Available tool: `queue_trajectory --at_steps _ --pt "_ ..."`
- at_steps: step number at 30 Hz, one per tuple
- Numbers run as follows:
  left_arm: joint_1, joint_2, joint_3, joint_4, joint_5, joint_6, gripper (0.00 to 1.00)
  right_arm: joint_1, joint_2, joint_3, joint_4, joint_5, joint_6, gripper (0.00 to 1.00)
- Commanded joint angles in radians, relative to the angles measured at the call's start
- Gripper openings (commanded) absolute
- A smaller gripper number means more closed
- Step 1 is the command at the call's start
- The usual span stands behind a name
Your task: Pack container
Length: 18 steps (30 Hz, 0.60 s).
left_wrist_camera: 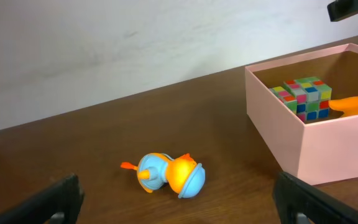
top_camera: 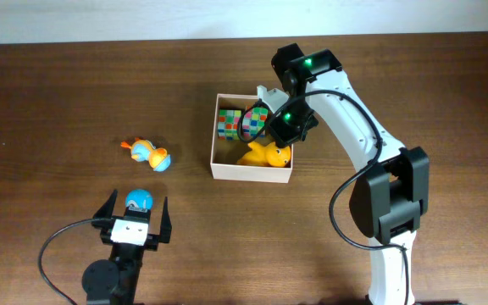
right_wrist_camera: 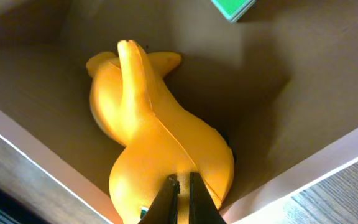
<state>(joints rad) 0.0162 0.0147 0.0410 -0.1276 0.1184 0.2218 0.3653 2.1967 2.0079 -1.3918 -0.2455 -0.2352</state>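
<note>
At table centre: the container [top_camera: 252, 174], pink-walled, holding a colour cube [top_camera: 230, 124] at its 11 o'clock and a yellow duck [right_wrist_camera: 160, 143] at 5 o'clock, lying against the wall. Right gripper [right_wrist_camera: 183, 186] – fingers nearly together, tips on the duck (whether they pinch it cannot be told). Left gripper [top_camera: 137, 205] – spread wide, high above a blue ball [top_camera: 139, 198], at the box's 7 o'clock. Orange-blue toy [top_camera: 149, 154] at 9 o'clock, unpacked. Hazards: lifting with tips snagged could haul the duck out; the ball may roll away from closing fingers.
</note>
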Motion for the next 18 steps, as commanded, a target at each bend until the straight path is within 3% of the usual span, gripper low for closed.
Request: queue_trajectory --at_steps 1,7,16,18 --pt "0.006 -0.009 -0.007 0.002 -0.007 0.011 0.99 0.002 0.022 -0.036 0.013 0.023 -0.001 0.04" --pt "0.006 -0.009 -0.007 0.002 -0.007 0.011 0.99 0.002 0.022 -0.115 0.07 0.022 -0.003 0.04" --pt "0.006 -0.009 -0.007 0.002 -0.007 0.011 0.99 -0.001 0.022 -0.094 0.079 0.022 -0.012 0.04" --pt "0.006 -0.009 -0.007 0.002 -0.008 0.011 0.99 -0.001 0.022 -0.077 0.075 0.022 -0.012 0.11"
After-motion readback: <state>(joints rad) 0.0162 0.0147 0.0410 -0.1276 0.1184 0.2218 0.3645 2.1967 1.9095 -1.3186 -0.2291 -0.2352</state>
